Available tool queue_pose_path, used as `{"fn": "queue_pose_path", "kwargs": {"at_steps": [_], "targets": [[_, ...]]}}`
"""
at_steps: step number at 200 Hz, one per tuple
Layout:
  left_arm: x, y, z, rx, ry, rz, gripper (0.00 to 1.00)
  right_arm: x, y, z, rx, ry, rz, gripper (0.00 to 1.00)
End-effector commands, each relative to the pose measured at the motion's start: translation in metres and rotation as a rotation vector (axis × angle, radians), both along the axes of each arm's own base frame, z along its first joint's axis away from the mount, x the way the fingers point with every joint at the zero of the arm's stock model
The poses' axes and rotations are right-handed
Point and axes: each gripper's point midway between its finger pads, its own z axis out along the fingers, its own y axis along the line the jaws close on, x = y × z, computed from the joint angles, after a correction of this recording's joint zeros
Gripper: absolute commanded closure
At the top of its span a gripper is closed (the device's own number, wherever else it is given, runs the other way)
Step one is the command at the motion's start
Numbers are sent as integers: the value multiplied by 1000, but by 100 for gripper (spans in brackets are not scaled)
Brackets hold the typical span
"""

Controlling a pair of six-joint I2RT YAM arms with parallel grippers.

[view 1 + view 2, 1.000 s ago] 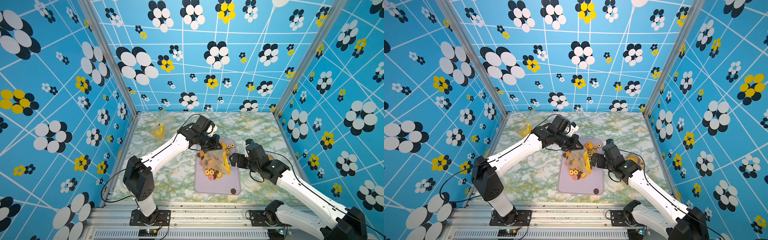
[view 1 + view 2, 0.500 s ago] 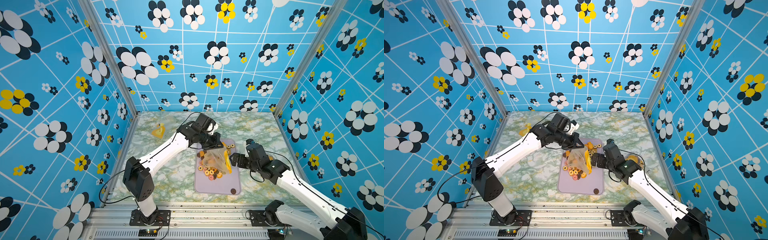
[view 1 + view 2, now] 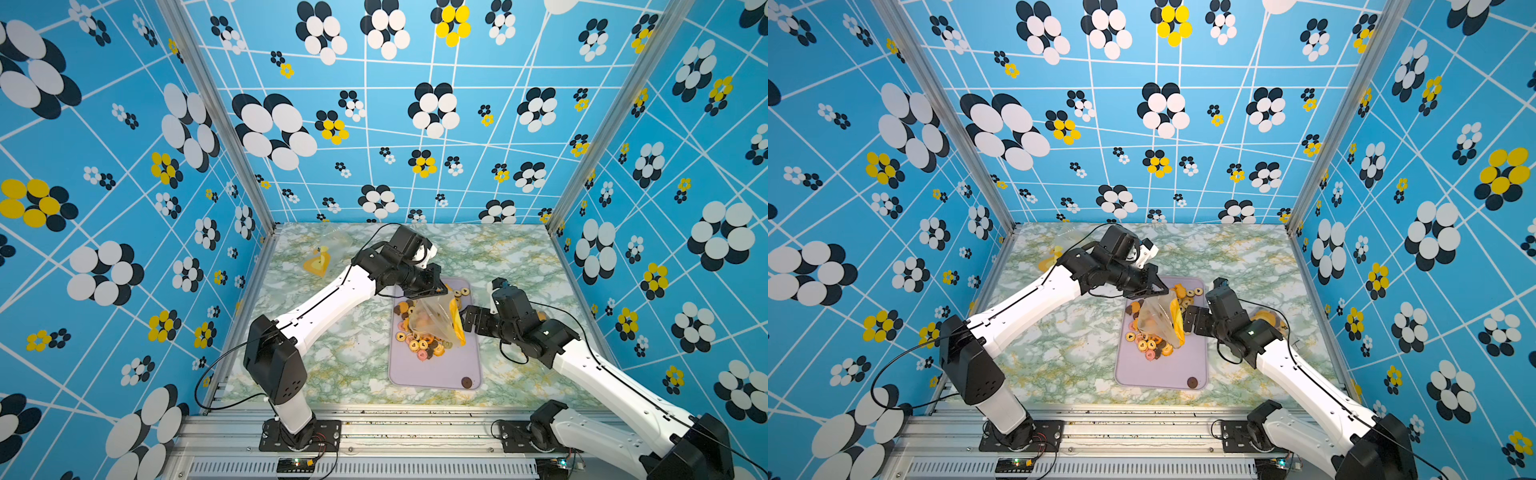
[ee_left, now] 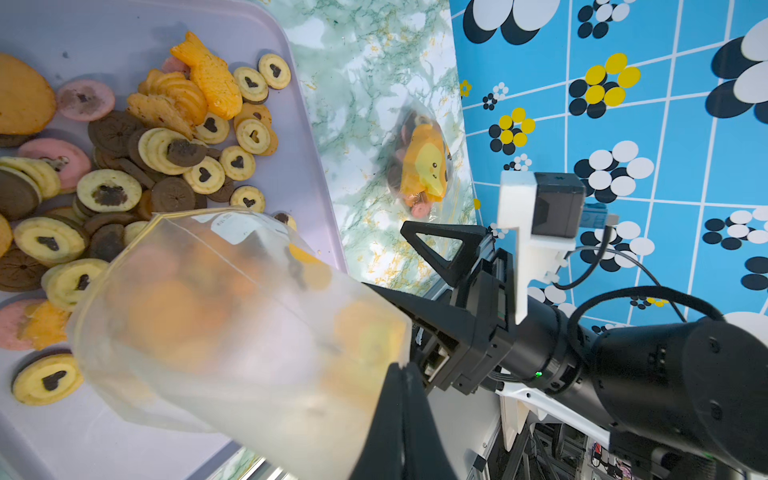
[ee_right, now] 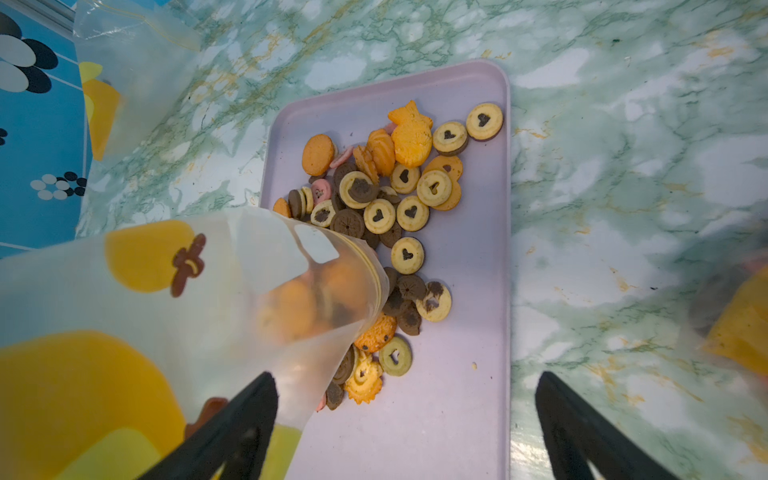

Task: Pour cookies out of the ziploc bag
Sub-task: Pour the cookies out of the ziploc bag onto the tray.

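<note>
The ziploc bag (image 3: 436, 320) (image 3: 1160, 318) is frosted, with a yellow duck print, and hangs mouth-down over a lavender tray (image 3: 436, 374) (image 5: 457, 415). My left gripper (image 3: 434, 293) (image 4: 405, 370) is shut on its upper end. Some cookies still show inside the bag (image 4: 232, 324) (image 5: 145, 311). Many cookies (image 3: 419, 345) (image 4: 166, 153) (image 5: 395, 199), yellow, brown, orange and pink, lie heaped on the tray under the mouth. My right gripper (image 3: 467, 320) (image 5: 405, 378) stands open beside the bag. One of its fingers (image 5: 232, 428) overlaps the bag's side.
A second bag with cookies (image 4: 424, 166) (image 3: 1266, 318) lies on the marble table near the right wall. An empty duck-print bag (image 3: 320, 257) (image 5: 124, 83) lies at the back left. One dark cookie (image 3: 466, 382) sits alone at the tray's front corner.
My left wrist has risen slightly with the bag in its grip. The right arm has not moved.
</note>
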Motion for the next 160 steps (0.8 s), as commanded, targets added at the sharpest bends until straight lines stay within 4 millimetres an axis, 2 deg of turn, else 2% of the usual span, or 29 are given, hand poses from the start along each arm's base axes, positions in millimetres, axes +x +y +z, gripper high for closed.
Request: {"fn": "queue_pose_path", "kwargs": {"at_steps": [1,36,51,72,99,121,134,160], "targets": [[-4,-2,-8,-4,5,-12,100,-1,-3,-5,2,9,-8,1],[-1,1,-30,33,11,-9,100,-2,-4,-2,3,5,-9,1],[-1,2,-32,35,19,-6,100,-3,-5,0,5,-1,-10,1],[-3,1,-11,12,5,-7,100,-5,-6,3,8,-7,-11,1],[-8,3,32,-27,-46,-13,100,-5,-7,1,13,-6,-15,1],[-12,7,50,-47,-63,-7,100,-4,-4,-2,25,-1,-13,1],[-12,8,46,-38,-68,-5,100,-3,-2,-2,31,2,-13,1],[-7,4,14,-25,-28,-6,100,0,-1,-2,31,3,-12,1]]}}
